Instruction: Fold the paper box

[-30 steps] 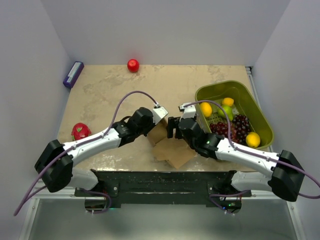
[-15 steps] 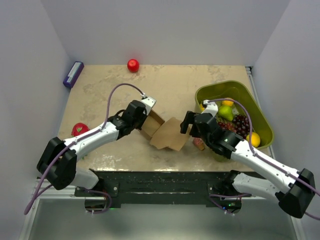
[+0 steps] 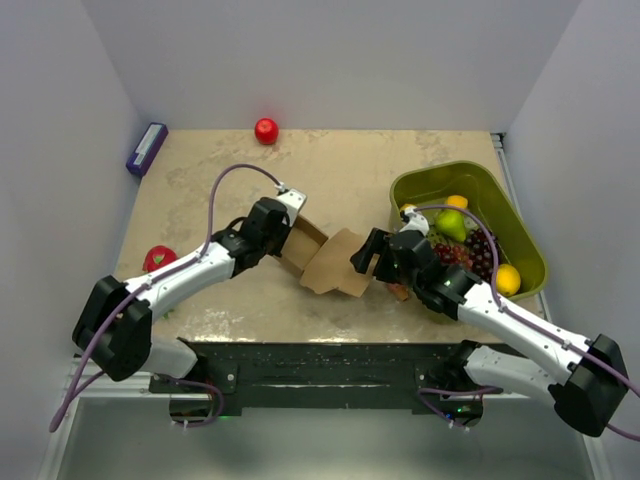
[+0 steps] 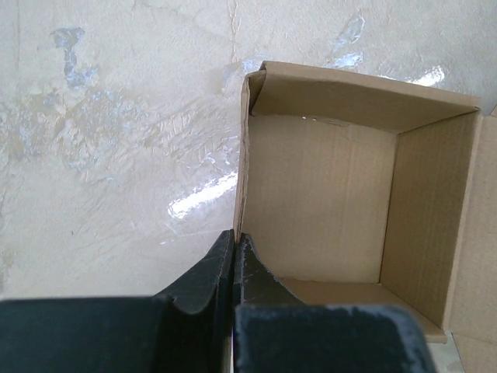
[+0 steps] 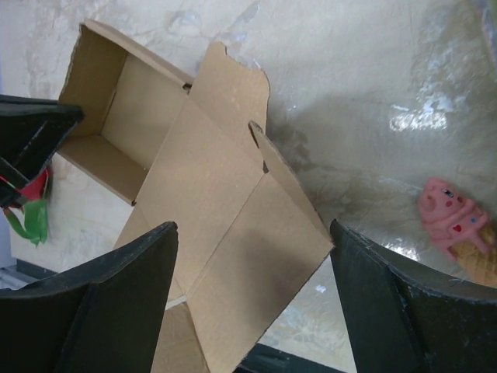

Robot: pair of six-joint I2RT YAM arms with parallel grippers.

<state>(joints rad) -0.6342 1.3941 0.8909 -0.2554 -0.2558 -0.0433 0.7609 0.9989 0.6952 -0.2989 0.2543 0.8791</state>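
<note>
Over the last second the two arms have parted. The right gripper [image 3: 366, 262] had been crowded against the left gripper [image 3: 287, 240] over the middle of the table [image 3: 350, 170]. It then swung off toward the green basket [image 3: 440, 176] at the right of the top view, and has now edged back to the cardboard. The paper box [image 3: 322, 256] sits at the centre of that view, its square tub formed and open upward, its lid flap [image 5: 225, 194] lying unfolded toward the lower right. The left gripper's fingers are pressed together on the tub wall nearest that arm (the wrist view shows the cardboard edge caught between the tips), so the box is anchored. The right gripper's fingers are spread wide with nothing between them, poised above the flap's free end. By my reading the walls are done and the lid remains to be raised and tucked, and the right arm looks to be lining up for that.
</note>
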